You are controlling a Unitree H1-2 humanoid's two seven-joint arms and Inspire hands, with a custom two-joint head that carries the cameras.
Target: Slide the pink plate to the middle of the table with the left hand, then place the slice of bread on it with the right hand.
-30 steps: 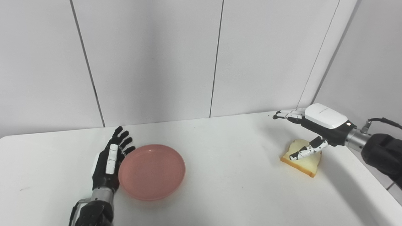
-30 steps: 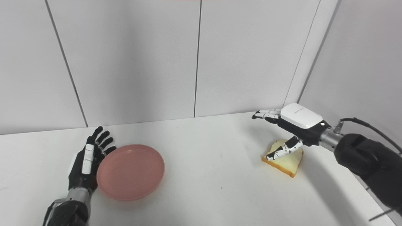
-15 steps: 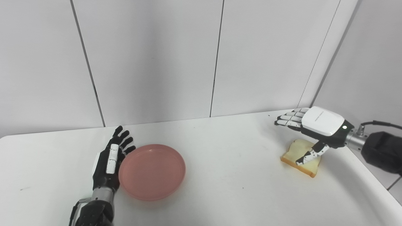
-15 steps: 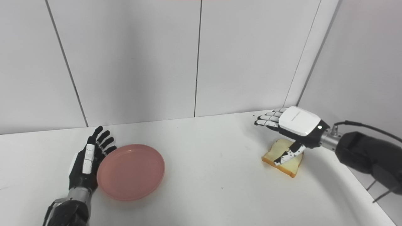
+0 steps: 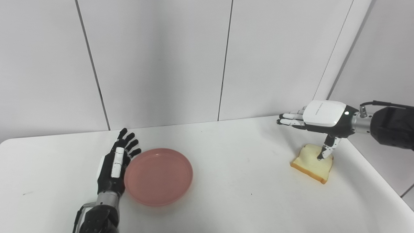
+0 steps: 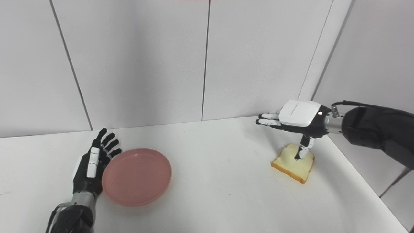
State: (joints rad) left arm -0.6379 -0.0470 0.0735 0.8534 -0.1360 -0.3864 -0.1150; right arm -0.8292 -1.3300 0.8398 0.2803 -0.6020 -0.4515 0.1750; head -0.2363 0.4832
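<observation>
Right hand (image 5: pixel 323 118) with glossy white back, flat above the slice of bread (image 5: pixel 312 163); fingers spread straight toward the wall, holding nothing, thumb pointing down onto the crumb. Bread soft and pale with brown crust, lying flat near the right edge of the smooth white worktop (image 5: pixel 233 181). Left hand (image 5: pixel 114 165) black, open, fingers apart, edge against the left rim of the pink plate (image 5: pixel 158 176). Plate round, shallow, matte, with nothing inside, left of centre. Well apart from the bread.
</observation>
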